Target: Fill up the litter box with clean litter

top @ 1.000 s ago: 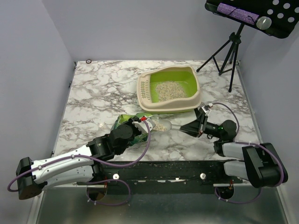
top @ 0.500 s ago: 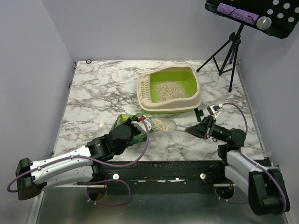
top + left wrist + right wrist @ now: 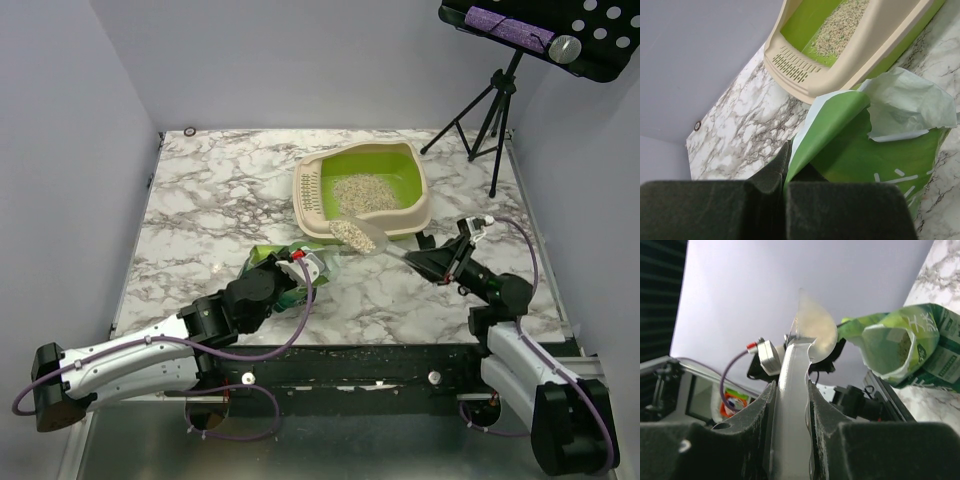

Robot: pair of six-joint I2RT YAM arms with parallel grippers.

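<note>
top external | scoop (image 3: 352, 235) at litter box (image 3: 308, 190) rim | bag (image 3: 268, 258) just beside

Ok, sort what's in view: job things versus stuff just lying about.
Job: litter box, litter, clear scoop in right tool, green bag pinched by left tool.
Lying about: tripod stand, small dark ring.

A scoop (image 3: 353, 235) heaped with litter (image 3: 346, 231) is held by the right gripper (image 3: 418, 259) just above the near rim of the box (image 3: 400, 222). Nearer and left, a green bag (image 3: 263, 259) is gripped by the left gripper (image 3: 293, 263).
</note>
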